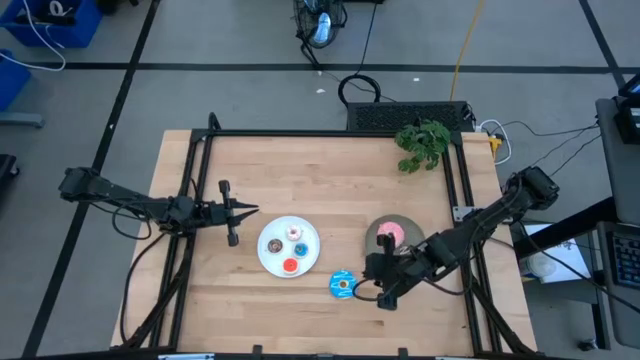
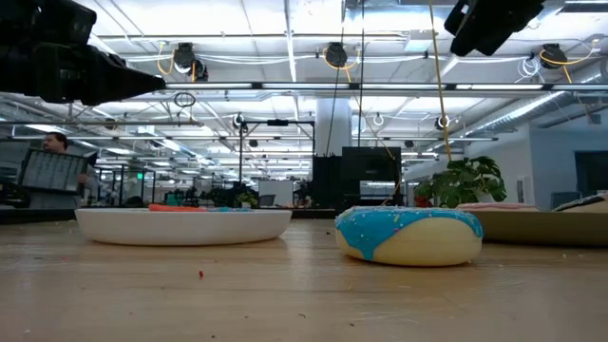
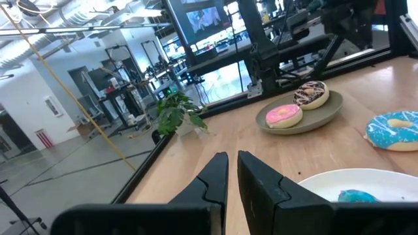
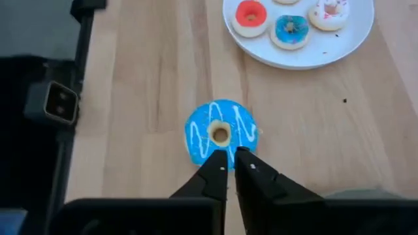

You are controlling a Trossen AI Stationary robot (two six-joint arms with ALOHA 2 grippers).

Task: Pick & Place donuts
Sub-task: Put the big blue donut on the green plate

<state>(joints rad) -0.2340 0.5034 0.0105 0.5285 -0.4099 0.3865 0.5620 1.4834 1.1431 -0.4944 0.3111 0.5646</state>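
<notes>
A large blue donut [image 1: 342, 285] lies flat on the bare wood near the front edge; it also shows in the low view [image 2: 408, 235] and the right wrist view [image 4: 219, 134]. My right gripper [image 4: 228, 158] hovers just to its right [image 1: 368, 272], shut and empty, above the table. A grey plate [image 3: 326, 114] holds the pink donut [image 3: 284, 115] and the chocolate sprinkled donut [image 3: 310, 94]. A white plate [image 1: 268, 262] holds four small donuts: brown [image 1: 275, 246], white-pink [image 1: 295, 233], blue [image 1: 300, 249], red [image 1: 291, 266]. My left gripper [image 1: 255, 210] is slightly open and empty, left of the white plate.
A potted green plant [image 1: 422, 143] stands at the table's far right corner. Black frame rails [image 1: 330, 133] run along the table's left, far and right sides. Bare wood lies between the two plates and across the far half. A person [image 2: 52, 166] stands far off in the room.
</notes>
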